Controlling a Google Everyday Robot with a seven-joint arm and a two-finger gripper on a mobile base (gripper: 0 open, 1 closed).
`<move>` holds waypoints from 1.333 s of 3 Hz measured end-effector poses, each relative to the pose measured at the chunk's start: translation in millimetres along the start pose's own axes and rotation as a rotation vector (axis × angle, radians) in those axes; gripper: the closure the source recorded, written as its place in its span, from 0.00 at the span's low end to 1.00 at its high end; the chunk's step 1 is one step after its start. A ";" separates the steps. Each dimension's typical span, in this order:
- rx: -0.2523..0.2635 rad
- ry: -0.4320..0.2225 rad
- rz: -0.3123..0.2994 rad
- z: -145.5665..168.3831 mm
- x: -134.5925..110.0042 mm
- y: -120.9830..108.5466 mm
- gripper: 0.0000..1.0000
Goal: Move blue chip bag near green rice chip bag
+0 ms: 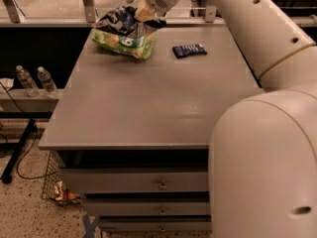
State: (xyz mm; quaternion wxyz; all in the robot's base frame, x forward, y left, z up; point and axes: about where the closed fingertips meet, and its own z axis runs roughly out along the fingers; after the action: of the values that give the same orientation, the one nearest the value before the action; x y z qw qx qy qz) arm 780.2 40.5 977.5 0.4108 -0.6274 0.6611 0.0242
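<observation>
Sitting at the far left corner of the grey table (pixel 148 108), the blue chip bag (pixel 119 20) is directly over the green rice chip bag (pixel 126 43). They overlap, w/ the green one poking out below and toward the near side. Can't tell if the blue bag's weight is actually on the green one or if it's a hair above it.

The gripper (pixel 142 15) is at the blue bag's right end, up top, pinching the foil there, so the bag stretches out to the left of it. The bag's long axis runs roughly left-right, approx parallel to the table's far edge, and it's crumpled and puffy.

Just to the right, apart from both bags, a small flat dark blue packet (pixel 189 50) lies on the tabletop. The big white arm (pixel 257 29) comes in from the right and fills that side.

Containers: the drawers (pixel 133 180) under the tabletop are all closed, so no idea what's in them. A wire basket (pixel 51 175) on the floor at lower left has some crumpled orange-ish stuff in it, can't ID it tbh. Two water bottles (pixel 47 81) stand on a low ledge left of the table
</observation>
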 end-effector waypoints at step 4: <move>-0.077 0.033 -0.008 47.3 7.8 15.0 0.33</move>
State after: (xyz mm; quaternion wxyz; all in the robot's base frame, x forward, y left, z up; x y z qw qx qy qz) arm 792.8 63.3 934.5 0.3756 -0.6455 0.6639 0.0377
